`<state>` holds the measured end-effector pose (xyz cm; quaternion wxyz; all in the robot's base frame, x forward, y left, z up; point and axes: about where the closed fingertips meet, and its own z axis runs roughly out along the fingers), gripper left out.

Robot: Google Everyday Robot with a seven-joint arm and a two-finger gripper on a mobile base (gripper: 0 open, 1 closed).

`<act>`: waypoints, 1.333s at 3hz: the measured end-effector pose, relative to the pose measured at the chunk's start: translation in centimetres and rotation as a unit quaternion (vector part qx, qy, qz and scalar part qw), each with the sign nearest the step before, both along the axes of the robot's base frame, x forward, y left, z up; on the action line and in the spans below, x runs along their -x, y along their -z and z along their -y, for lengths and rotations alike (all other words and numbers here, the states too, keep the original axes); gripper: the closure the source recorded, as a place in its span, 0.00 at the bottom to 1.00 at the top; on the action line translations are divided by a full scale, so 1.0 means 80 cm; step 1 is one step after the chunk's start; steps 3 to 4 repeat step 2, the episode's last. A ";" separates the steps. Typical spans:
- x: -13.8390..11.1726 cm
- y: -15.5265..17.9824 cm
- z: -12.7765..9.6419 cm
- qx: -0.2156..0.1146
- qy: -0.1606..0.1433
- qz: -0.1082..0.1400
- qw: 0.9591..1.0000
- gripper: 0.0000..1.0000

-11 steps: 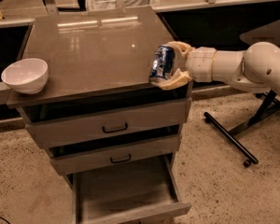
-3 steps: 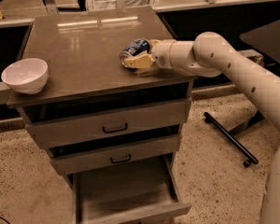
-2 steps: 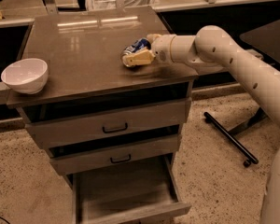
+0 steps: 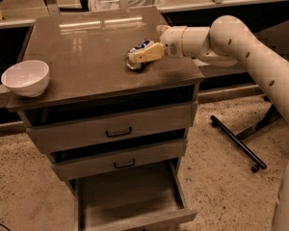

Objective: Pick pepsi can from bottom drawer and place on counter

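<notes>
pepsi can (image 4: pixel 135 61) lies on its side on the counter (image 4: pixel 82 66), right of middle. gripper (image 4: pixel 137 55) reaches in from the right, fingers open at the can. white bowl (image 4: pixel 26 77) at counter's left edge. bottom drawer (image 4: pixel 130 201) pulled open, bare floor showing.

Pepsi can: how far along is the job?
Done: the can is out of the open, bare drawer and lies sideways on the counter. In hand: the gripper is at the can. Left: back the gripper off, leaving the can there.
</notes>
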<state>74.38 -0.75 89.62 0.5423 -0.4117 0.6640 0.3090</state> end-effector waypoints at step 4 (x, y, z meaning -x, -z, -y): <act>0.026 -0.030 0.036 0.115 0.062 0.019 0.991 0.00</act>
